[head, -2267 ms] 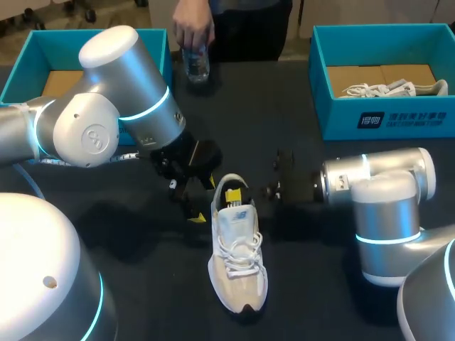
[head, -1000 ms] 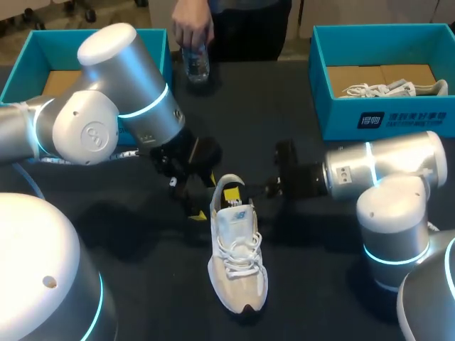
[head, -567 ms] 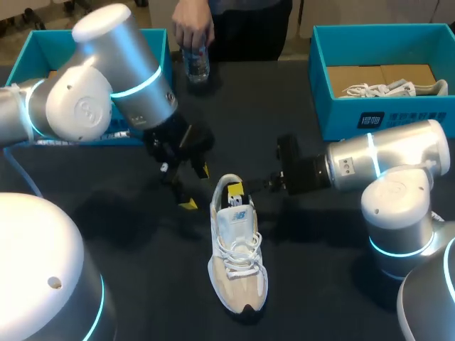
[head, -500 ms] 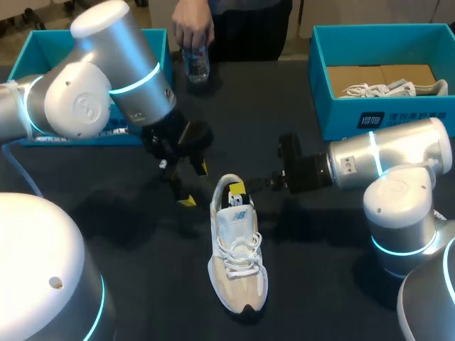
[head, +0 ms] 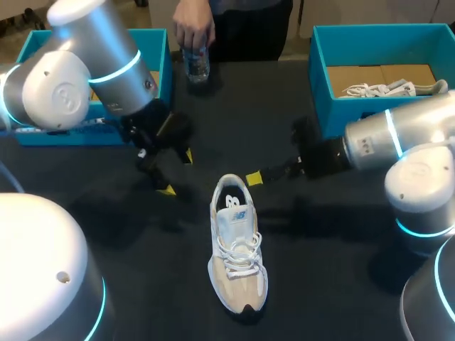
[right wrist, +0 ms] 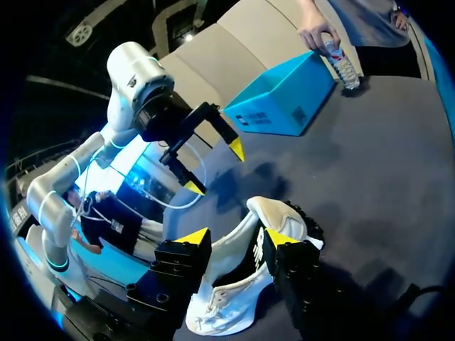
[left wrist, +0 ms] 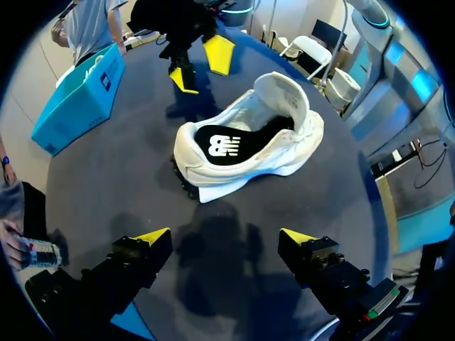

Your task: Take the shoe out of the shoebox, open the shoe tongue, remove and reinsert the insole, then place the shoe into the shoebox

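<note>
Standing upright on the dark table (head: 128, 241), the white-and-beige shoe (head: 238, 256) has white laces, a black toe tip and a dark insole showing. Left of its heel hangs the left gripper (left wrist: 225, 238), fingers spread wide and empty. The right gripper (right wrist: 234, 238), likewise wide open and empty, sits just right of the heel.

Shoe (head: 238, 249) mid-table, left gripper (head: 176, 172) and right gripper (head: 256, 176) beside its heel, left shoebox (head: 43, 135) and right shoebox (head: 341, 122) at far corners.

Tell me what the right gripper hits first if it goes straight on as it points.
The shoe: its heel end lies just ahead of the right gripper, in line with the gap between the open fingers. Depth is unclear, but nothing else shows in between.
</note>
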